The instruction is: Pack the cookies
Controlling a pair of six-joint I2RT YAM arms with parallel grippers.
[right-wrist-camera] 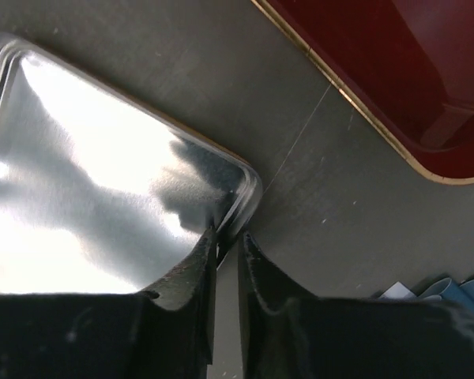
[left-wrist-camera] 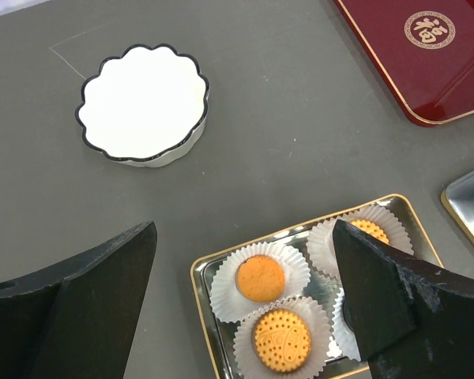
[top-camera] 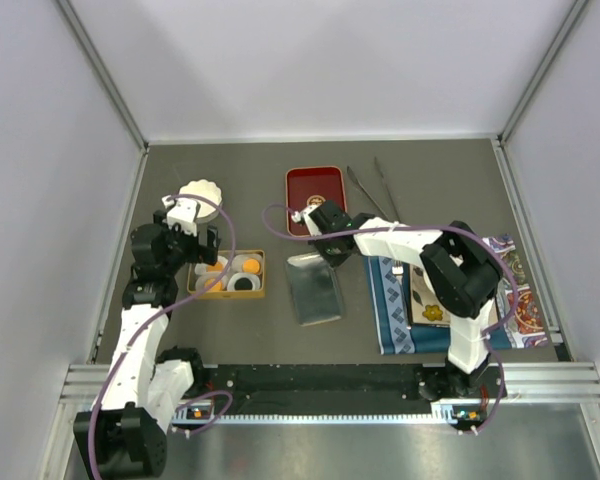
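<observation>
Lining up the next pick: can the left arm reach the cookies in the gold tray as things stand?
Probably yes: the left pincer hangs open close by the gold tray, and the cookies lie uncovered in paper cups.

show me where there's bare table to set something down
Bare table between the white dish and red tray; also the far right beyond the tongs. Crowded around the gold tray, silver lid and cloth.

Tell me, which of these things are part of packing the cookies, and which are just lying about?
Part of the job: cookies, paper cups, gold tray, silver tray pinched at its corner by the right claw, probably the red tray.
Lying about: white fluted dish, tongs, patterned cloth.
</observation>
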